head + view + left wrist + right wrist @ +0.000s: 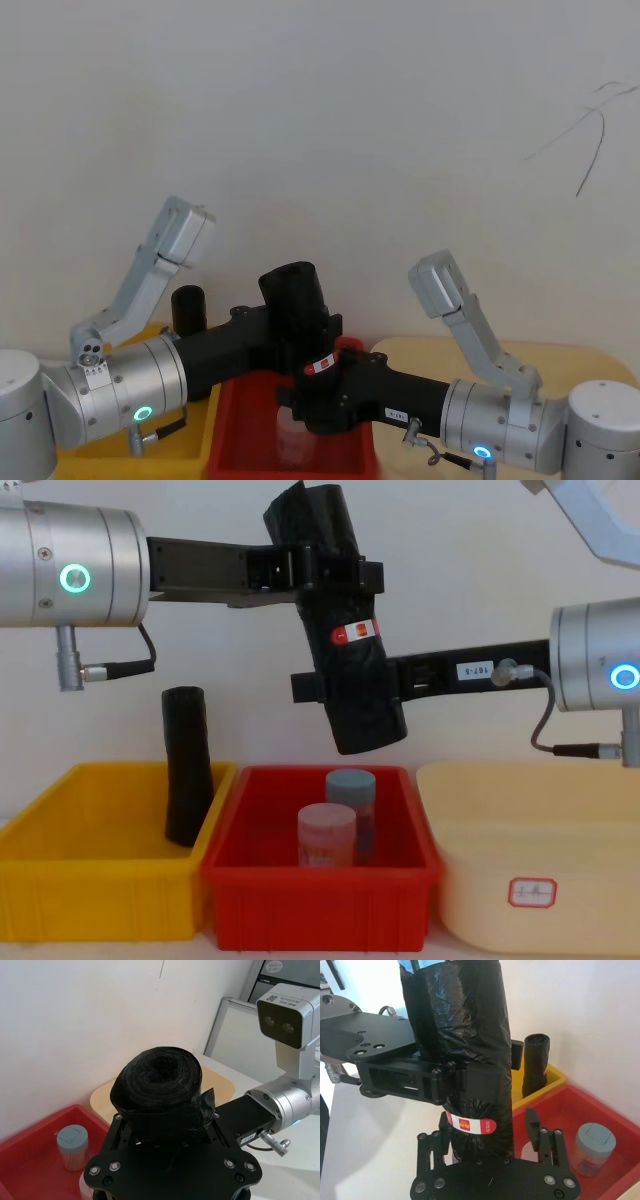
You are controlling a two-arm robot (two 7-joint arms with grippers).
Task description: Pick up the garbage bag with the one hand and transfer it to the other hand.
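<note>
The garbage bag [345, 650], a thick glossy black roll with a red-and-white sticker [356, 632], hangs tilted in the air above the red bin. My green-ringed left gripper [340, 575] is shut on its upper part. Lower on the roll, below the sticker, my blue-ringed right gripper [345, 688] is open, one finger on each side. In the right wrist view a small gap shows between one finger [532, 1130] and the roll [465, 1035]. From the left wrist view I look down on the roll's end [160, 1080], held in the left gripper [165, 1115].
A slimmer plain black roll [187, 765] leans upright in the yellow bin [100, 890] at the left. The red bin [320, 895] under the bag holds two capped jars [350, 785] [326, 830]. A cream tray [530, 830] sits at the right.
</note>
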